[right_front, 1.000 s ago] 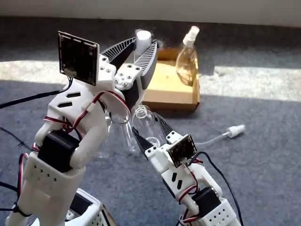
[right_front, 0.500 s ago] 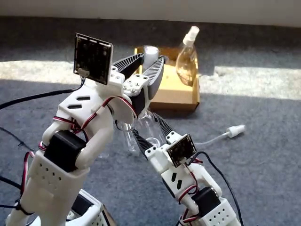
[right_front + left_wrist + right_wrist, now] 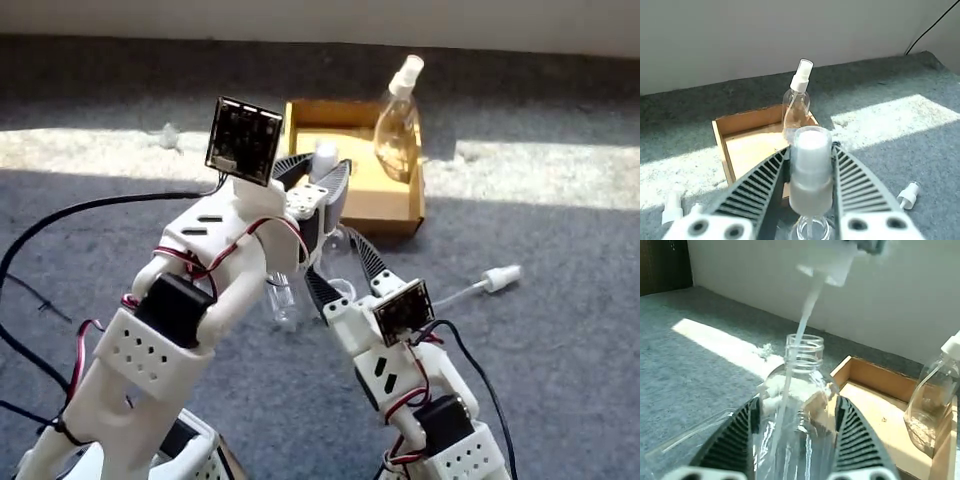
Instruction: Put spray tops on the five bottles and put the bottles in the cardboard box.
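The left gripper (image 3: 811, 150) is clamping a white spray top (image 3: 811, 172) directly above a clear bottle (image 3: 803, 365), which the right gripper (image 3: 797, 402) is gripping upright. The dip tube (image 3: 801, 322) is running into the open neck. The cardboard box (image 3: 360, 190), holding one finished bottle (image 3: 397, 130), is lying at 12 o'clock, with a loose spray top (image 3: 500, 277) at 3 o'clock. With the tube leaning off-axis, the cap is risking catching the rim, seating crooked or levering the bottle loose.

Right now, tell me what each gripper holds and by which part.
Left gripper: a spray top, pinched by its head between the two fingers. Right gripper: a clear open bottle, gripped around its body below the neck.
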Robot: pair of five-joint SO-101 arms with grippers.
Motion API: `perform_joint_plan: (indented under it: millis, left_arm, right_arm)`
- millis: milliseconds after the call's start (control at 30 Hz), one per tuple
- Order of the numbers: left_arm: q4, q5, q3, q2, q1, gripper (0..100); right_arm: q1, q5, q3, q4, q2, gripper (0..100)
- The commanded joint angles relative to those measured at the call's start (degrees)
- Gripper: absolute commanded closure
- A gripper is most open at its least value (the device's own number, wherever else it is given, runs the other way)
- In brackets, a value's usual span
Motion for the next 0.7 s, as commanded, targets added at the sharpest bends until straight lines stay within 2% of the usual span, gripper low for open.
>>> perform_joint_plan:
  millis: [0, 433, 667]
  left_arm:
    - [-1.41, 0.88, 1.36, -0.40, -0.66, 93]
    - [-1.23, 1.05, 7.25, -0.57, 3.47, 93]
    - [1.05, 0.97, 7.43, -8.48, 5.32, 93]
  right_arm:
    - [0.92, -0.53, 0.57, -2.77, -0.48, 99.5]
    - [1.54, -0.44, 0.57, -2.77, -0.48, 99.5]
    - [3.47, -0.44, 0.31, -2.86, -0.48, 99.5]
